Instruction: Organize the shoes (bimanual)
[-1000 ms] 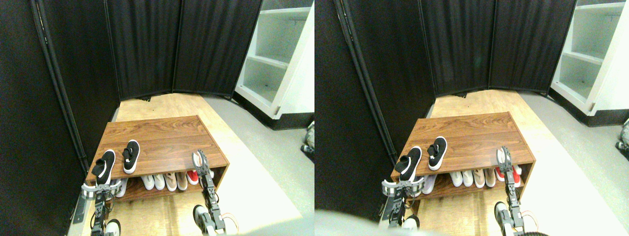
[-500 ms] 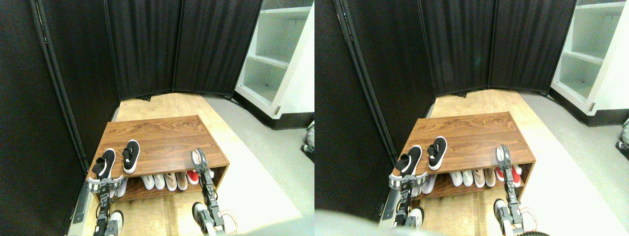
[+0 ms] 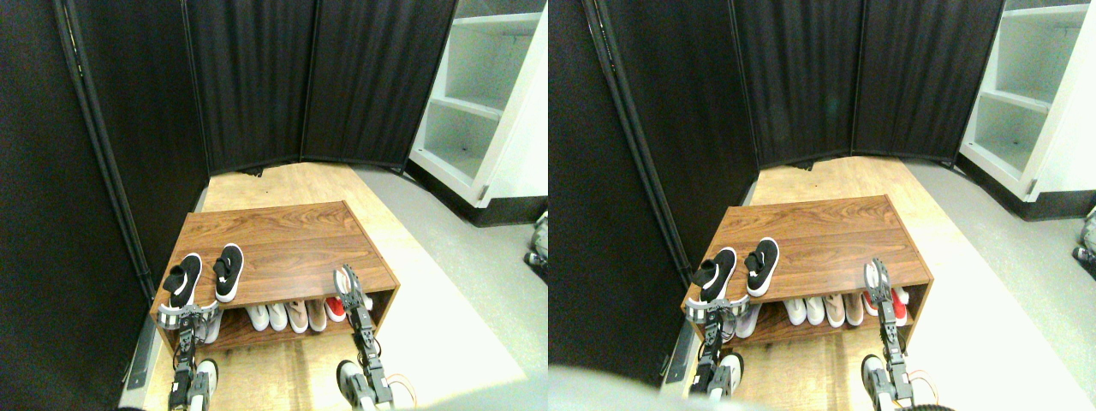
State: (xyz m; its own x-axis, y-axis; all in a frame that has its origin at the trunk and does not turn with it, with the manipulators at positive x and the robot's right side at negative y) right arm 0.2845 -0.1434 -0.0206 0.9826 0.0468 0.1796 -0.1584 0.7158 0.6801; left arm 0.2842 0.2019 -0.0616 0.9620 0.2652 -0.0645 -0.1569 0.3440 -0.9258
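stereo pair view: nearest us, the left gripper (image 3: 188,313), spread wide, sits right at the heel of the left black slip-on sneaker with white sole (image 3: 183,280), whose long axis runs straight away from it on the walnut-wood bench top (image 3: 291,240). its twin (image 3: 229,271) lies just beside. right gripper (image 3: 348,282), can't tell its state, hangs well off.

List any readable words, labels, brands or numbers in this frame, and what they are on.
None can be read.
Black sneakers on the wooden shoe rack: each bears a white side mark, too small to read.
Shoes on the lower shelf: no legible print.
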